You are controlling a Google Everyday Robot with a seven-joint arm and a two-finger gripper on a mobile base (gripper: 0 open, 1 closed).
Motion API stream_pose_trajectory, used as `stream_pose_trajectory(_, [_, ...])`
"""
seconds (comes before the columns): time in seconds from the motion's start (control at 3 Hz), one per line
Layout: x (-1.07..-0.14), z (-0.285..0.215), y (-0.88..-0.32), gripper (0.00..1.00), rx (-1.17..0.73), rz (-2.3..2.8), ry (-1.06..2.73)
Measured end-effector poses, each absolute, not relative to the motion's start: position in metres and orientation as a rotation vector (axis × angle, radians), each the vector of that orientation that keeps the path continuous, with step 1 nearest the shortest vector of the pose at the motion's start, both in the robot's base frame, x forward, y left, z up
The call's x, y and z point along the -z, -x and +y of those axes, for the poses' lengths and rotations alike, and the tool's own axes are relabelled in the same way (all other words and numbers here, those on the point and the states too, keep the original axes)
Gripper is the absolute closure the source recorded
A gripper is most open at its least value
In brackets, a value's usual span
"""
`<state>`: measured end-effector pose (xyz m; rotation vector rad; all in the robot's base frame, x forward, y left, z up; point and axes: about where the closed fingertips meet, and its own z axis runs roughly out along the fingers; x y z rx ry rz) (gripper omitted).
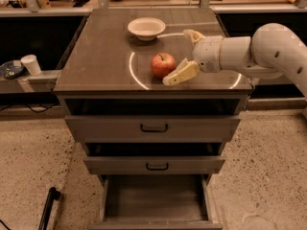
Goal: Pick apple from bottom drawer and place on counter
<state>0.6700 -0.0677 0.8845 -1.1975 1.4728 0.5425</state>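
ITEM: small round red apple w/ yellowish patches (pixel 163 65). LOC: upright, stem up, on the glossy dark grey-brown cabinet counter (pixel 96 56), inside the thin white ring (pixel 131 66) marked on it and near the front edge; the shallow white bowl (pixel 146 28) sits behind it, apart. The grey bottom drawer (pixel 153 198) is pulled out and its floor looks bare. The two upper drawers w/ black handles are also partly out. END EFFECTOR: cream two-finger gripper (pixel 176 56) on the white arm, reaching in from pic-right, low over the counter. Fingers spread, holding nothing: the near finger (pixel 181 73) hovers just above the counter w/ its tip just beside the apple's front-right; you can't tell if it touches. The far finger stands well off, toward the bowl side. KEY RELATION: the apple lies pic-left of the gripper, right at the mouth of the open fingers. It is round, so no long axis to mind. JUDGEMENT: placing looks done. You'd back out toward pic-right, along the fingers' own line. Risk: the near fingertip brushing the apple and rolling it toward the front edge.
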Motion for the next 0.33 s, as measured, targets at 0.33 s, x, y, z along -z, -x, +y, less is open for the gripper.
stream_pose_trajectory(0.33, [-0.8894,-0.0700,-0.6693,0.00,-0.541,1.467,1.196])
